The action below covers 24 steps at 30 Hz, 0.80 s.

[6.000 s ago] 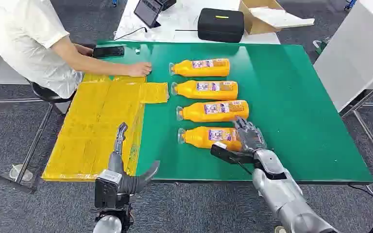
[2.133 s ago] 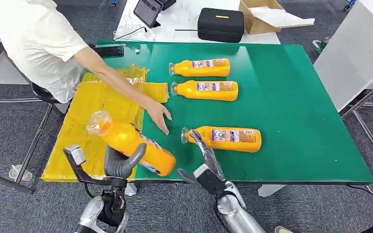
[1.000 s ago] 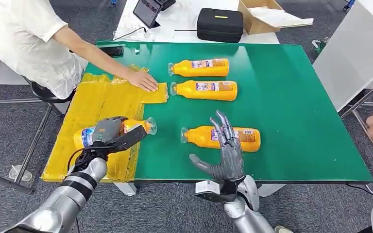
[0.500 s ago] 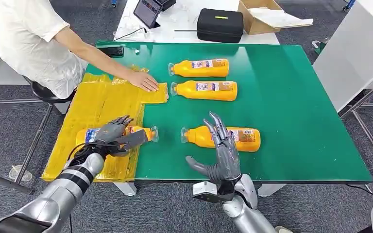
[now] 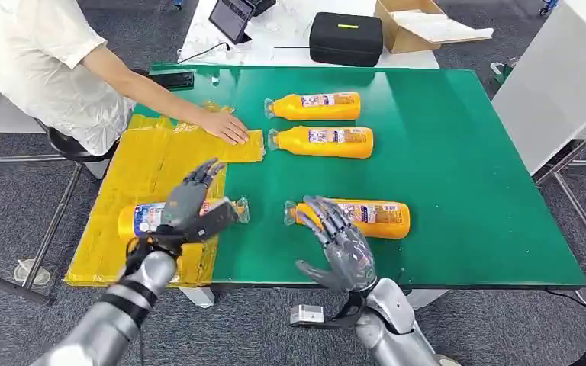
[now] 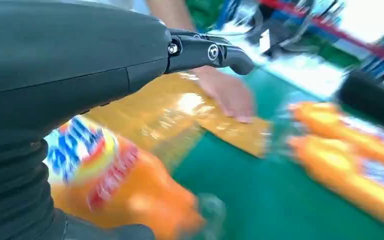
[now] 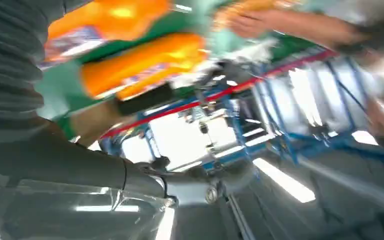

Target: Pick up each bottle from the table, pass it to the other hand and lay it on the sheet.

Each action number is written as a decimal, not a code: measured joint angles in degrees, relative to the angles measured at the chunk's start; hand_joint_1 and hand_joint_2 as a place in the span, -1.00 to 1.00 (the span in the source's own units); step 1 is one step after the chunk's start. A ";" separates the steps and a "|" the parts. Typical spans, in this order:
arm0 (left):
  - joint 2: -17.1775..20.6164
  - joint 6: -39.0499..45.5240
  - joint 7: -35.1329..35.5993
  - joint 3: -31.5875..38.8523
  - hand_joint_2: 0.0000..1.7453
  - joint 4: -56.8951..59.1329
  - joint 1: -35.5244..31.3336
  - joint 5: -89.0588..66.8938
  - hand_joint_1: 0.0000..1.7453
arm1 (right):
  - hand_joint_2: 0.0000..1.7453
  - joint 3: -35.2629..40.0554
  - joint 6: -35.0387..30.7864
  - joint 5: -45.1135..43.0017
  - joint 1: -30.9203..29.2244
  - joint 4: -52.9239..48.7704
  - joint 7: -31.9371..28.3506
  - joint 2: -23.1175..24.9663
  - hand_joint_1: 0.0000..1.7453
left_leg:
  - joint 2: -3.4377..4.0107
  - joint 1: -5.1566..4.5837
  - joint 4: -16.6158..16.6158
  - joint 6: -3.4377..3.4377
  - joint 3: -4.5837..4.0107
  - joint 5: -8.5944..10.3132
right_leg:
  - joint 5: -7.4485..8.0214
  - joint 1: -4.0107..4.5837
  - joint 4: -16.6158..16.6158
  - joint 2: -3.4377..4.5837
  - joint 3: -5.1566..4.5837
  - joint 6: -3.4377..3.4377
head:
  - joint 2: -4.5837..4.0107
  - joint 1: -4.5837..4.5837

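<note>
While the green surface [image 5: 458, 152] carries three orange bottles on its bare part, a fourth orange bottle [image 5: 141, 219] lies on its side on the yellow sheet [image 5: 149, 164], at about 8 o'clock of the surface, its clear neck pointing toward 3 o'clock and reaching just past the sheet's edge. Above it hovers the left robot hand [image 5: 188, 207], fingers spread wide and holding nothing. At 6 o'clock the right robot hand [image 5: 341, 244] is likewise splayed and empty, its fingertips over the neck end of the nearest bottle [image 5: 366, 218]. Two more bottles [image 5: 317, 106] [image 5: 324, 141] lie parallel toward 12 o'clock. At 10 o'clock a person's hand [image 5: 227, 127] presses on the sheet's far corner.
</note>
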 measured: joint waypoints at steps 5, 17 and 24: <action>0.63 4.11 1.11 -5.88 1.00 -12.74 9.07 -0.20 -1.00 | 1.00 -8.10 0.04 3.82 0.53 2.01 4.05 -0.92 -1.00 | -0.06 -0.02 0.00 0.04 -0.08 -0.07 | -0.02 -0.03 -0.03 -0.01 -0.03 0.01 | 0.00 -0.02; 2.21 3.23 -1.14 -8.76 1.00 -21.01 14.95 2.25 -1.00 | 1.00 -8.60 6.19 6.57 -3.40 10.66 18.40 -6.60 -1.00 | -0.07 0.01 0.00 0.05 -0.08 -0.01 | 0.00 0.00 -0.02 -0.02 -0.02 0.01 | 0.00 -0.04; 1.95 2.97 -3.26 -10.00 1.00 -22.83 16.43 5.99 -1.00 | 1.00 -8.63 5.71 8.10 -9.51 18.15 20.09 -8.61 -1.00 | -0.05 -0.02 0.01 0.06 -0.07 -0.01 | 0.01 -0.03 -0.03 -0.01 -0.03 0.02 | 0.00 -0.02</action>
